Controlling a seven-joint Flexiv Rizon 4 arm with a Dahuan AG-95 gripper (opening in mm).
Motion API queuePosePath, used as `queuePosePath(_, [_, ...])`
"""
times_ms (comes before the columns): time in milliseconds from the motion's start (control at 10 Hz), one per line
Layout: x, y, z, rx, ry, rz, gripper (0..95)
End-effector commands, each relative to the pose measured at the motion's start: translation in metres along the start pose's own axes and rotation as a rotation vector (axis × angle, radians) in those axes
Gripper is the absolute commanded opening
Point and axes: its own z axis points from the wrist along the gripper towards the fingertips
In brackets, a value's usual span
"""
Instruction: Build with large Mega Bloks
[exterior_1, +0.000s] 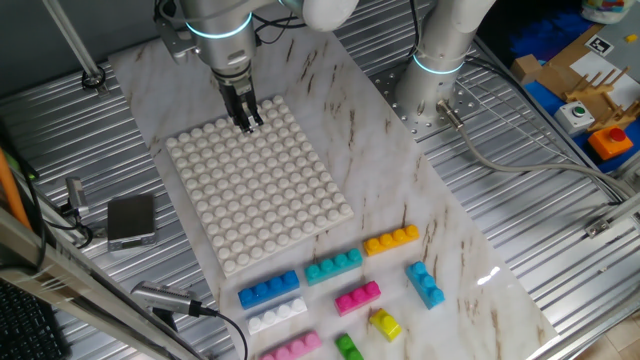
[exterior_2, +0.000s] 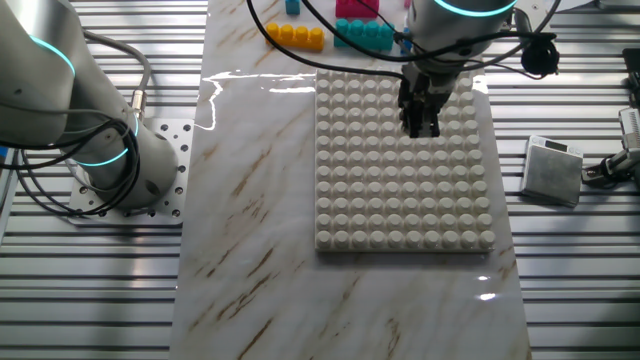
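Your hand (exterior_1: 247, 122) is down on the baseplate (exterior_1: 262, 195), fingers nearly together w/ nothing in them. Bloks (exterior_1: 334, 266) sit loose on the counter (exterior_1: 400, 180) just past the plate's far edge from the hand.

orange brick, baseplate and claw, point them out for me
orange brick (exterior_1: 391, 240): one fixed view, middle of its studded top.
baseplate (exterior_1: 260, 195): one fixed view, bare studs near the centre.
claw (exterior_1: 247, 124): one fixed view, midway between its fingertips, low over the baseplate.
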Motion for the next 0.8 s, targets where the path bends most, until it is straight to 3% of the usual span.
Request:
queuePosePath(100, [0.0004, 0.0, -0.0001, 0.0, 0.0, 0.007, 0.0])
queuePosePath(800, [0.0005, 0.0, -0.0001, 0.001, 0.001, -0.029, 0.0])
